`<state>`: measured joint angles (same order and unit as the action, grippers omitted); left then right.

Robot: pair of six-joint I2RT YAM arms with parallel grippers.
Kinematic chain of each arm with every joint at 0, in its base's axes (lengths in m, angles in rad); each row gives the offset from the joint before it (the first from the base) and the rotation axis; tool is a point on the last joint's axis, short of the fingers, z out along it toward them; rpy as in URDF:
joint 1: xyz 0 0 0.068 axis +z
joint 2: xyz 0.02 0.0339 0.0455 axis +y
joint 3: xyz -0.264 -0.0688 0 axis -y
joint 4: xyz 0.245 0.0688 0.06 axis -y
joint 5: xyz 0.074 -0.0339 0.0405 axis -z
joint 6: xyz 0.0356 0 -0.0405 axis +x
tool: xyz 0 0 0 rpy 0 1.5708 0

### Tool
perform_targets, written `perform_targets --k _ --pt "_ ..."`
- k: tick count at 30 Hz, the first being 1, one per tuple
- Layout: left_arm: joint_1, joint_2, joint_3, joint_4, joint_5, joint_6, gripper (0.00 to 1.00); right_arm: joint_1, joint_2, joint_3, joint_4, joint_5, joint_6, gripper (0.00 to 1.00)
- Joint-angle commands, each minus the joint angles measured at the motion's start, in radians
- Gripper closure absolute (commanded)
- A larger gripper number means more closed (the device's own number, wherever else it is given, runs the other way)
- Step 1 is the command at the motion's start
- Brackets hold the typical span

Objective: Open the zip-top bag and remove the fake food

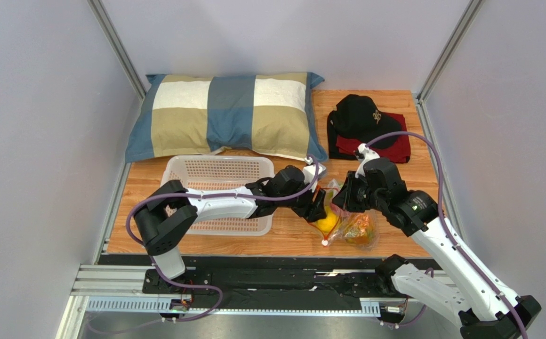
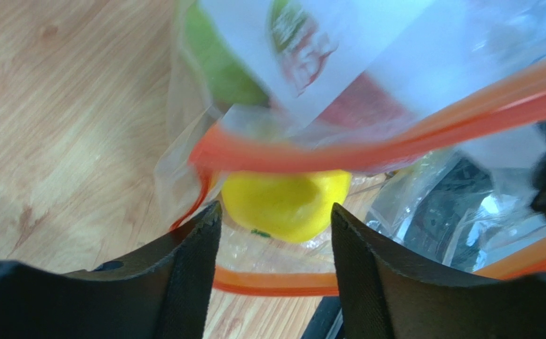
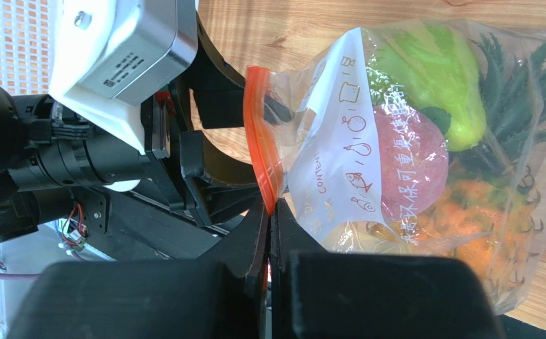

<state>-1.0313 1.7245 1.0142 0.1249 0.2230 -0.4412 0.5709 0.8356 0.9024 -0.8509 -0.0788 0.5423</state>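
Observation:
The zip-top bag (image 1: 357, 229) lies on the wooden table, its mouth spread open. My right gripper (image 3: 269, 208) is shut on its red-orange zip strip (image 3: 260, 134) and holds one lip up. The bag holds a green pear (image 3: 438, 78), a pink-red peach (image 3: 410, 162) and an orange pineapple (image 3: 495, 212). My left gripper (image 2: 276, 212) is open at the bag mouth. The yellow citrus (image 2: 286, 201) sits just ahead of its fingertips, between the two strip halves (image 2: 368, 141). From above the citrus (image 1: 327, 223) shows below my left gripper (image 1: 318, 208), beside my right gripper (image 1: 341, 201).
A white perforated basket (image 1: 219, 173) stands left of the bag, under the left arm. A checked pillow (image 1: 226, 113) lies at the back. A black cap (image 1: 364, 113) on red cloth (image 1: 375, 147) lies at the back right. White walls close both sides.

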Motion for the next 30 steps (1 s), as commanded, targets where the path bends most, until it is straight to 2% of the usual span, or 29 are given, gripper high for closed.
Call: perform_targets --k 1,9,14,16,25,27,30 --pt "-0.019 0.003 0.017 0.133 -0.001 -0.027 0.38 0.006 0.002 0.010 0.053 -0.027 0.013 1.00" --pt "-0.026 0.107 0.096 0.096 -0.004 -0.030 0.28 0.009 0.010 0.015 0.061 -0.030 0.019 1.00" --pt "-0.032 0.161 0.095 0.087 -0.017 -0.034 0.23 0.012 0.013 0.018 0.061 -0.032 0.018 1.00" --pt "-0.032 0.184 0.093 0.085 -0.028 -0.037 0.18 0.012 0.014 0.012 0.062 -0.030 0.018 1.00" --pt "-0.030 0.302 0.149 0.110 -0.017 -0.068 0.18 0.015 0.011 -0.030 0.087 -0.039 0.030 1.00" --pt "-0.030 0.313 0.146 0.124 -0.028 -0.065 0.20 0.017 0.011 -0.031 0.082 -0.038 0.027 1.00" --pt "-0.032 0.325 0.147 0.119 -0.018 -0.054 0.29 0.015 0.013 -0.040 0.084 -0.029 0.024 1.00"
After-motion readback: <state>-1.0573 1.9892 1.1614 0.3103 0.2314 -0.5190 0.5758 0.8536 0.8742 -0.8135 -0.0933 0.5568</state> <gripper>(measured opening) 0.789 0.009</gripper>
